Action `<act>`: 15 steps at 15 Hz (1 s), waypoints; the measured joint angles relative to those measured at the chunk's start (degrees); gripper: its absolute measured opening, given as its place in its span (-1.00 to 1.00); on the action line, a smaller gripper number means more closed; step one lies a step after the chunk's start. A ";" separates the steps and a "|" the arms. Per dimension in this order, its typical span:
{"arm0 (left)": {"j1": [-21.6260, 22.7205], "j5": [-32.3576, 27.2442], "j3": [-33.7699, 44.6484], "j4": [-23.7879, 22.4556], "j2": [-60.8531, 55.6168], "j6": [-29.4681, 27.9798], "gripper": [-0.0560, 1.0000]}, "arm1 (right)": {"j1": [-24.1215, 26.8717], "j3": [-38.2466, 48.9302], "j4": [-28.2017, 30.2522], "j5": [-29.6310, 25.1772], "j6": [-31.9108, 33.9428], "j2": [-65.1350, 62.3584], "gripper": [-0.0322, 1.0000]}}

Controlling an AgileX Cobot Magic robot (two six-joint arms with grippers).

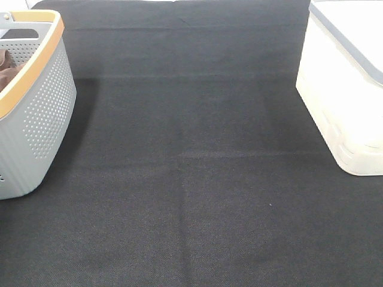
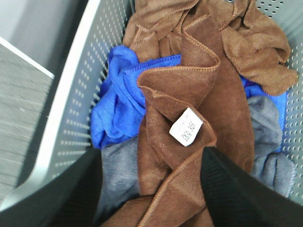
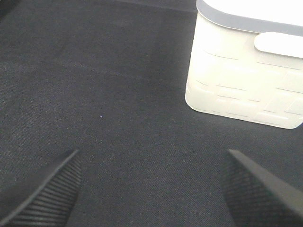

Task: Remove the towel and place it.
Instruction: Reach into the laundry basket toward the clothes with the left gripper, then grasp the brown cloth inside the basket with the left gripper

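Hanging over the grey basket [image 2: 71, 94], my left claw [image 2: 149, 158] is spread wide, holding nothing. The brown towel [image 2: 189, 80] lies bunched inside, on top of a blue cloth [image 2: 113, 109] and a grey cloth [image 2: 120, 165]. I should go down on the raised fold by the white tag [image 2: 186, 126] and pinch only brown. My right claw [image 3: 152, 156] is spread too, over the tabletop [image 3: 118, 94].

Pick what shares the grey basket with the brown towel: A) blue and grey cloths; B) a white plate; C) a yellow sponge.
A: a blue cloth and a grey cloth lie beneath the brown towel inside the basket.
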State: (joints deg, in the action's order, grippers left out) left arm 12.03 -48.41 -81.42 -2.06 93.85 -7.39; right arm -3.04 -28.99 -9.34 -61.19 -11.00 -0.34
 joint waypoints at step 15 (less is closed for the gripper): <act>6.42 -8.65 -15.76 19.37 20.68 -3.09 0.22 | 0.00 0.00 0.00 0.00 0.00 0.00 0.55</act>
State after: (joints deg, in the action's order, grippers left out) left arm 18.45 -57.07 -97.17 17.30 114.53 -10.49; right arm -3.04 -28.99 -9.34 -61.19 -11.00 -0.34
